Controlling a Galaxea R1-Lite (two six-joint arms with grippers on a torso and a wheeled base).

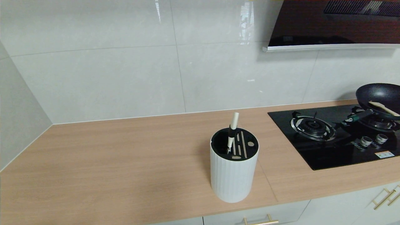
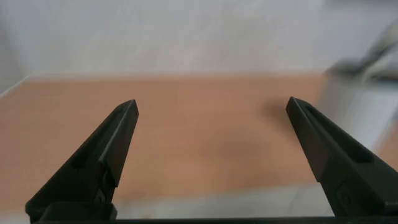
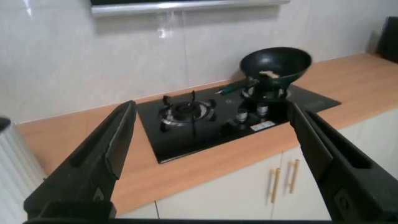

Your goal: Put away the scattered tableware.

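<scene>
Wooden counter (image 1: pixel 125 162), lower frame: holder (image 1: pixel 233 175) stood centre, one utensil (image 1: pixel 232 132) inside. My left gripper (image 2: pixel 211 102) and right gripper (image 3: pixel 211 106) gaped wide, empty. One spatula (image 1: pixel 382 107) lay slantwise in the pan (image 1: pixel 375 93), far right, likely nearer my right gripper.

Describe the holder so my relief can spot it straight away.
On the wooden counter, left of the black hob and near the front edge, stands the holder. It is a white ribbed cylinder with a black slotted top, one pale-handled utensil sticking out.
</scene>
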